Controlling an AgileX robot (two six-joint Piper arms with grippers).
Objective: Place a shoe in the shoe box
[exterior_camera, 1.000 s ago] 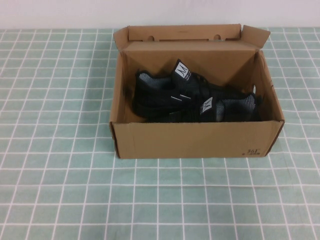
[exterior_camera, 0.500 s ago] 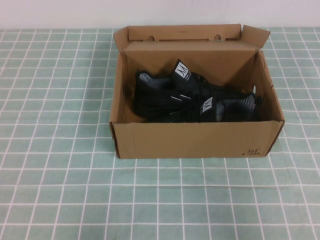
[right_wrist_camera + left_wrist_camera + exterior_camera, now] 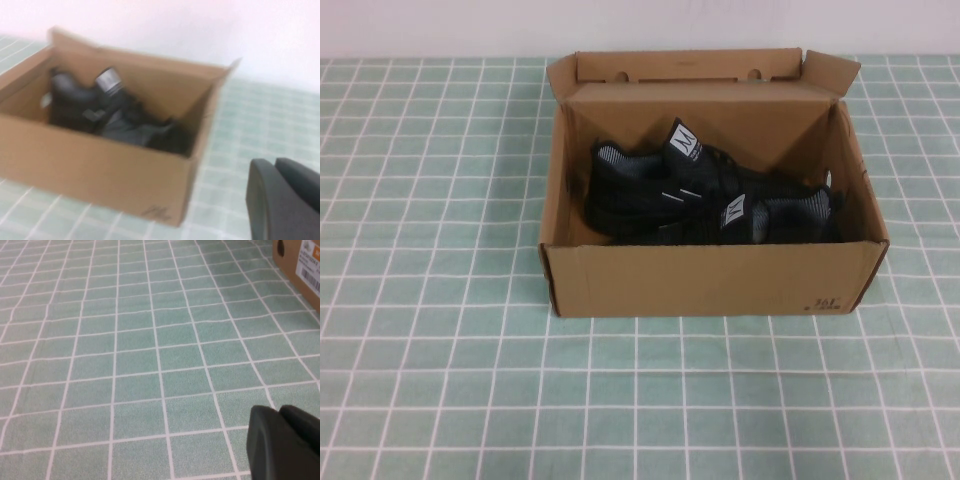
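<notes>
The brown cardboard shoe box stands open in the middle of the table, its flap lid raised at the back. Two black knit sneakers lie inside it: one at the left rear, the other at the right front, both showing white tongue labels. Neither gripper shows in the high view. My left gripper is shut and empty above bare tablecloth, with a corner of the box far from it. My right gripper is shut and empty, away from the box with the shoes in it.
A green checked tablecloth covers the table on all sides of the box. A white wall runs along the far edge.
</notes>
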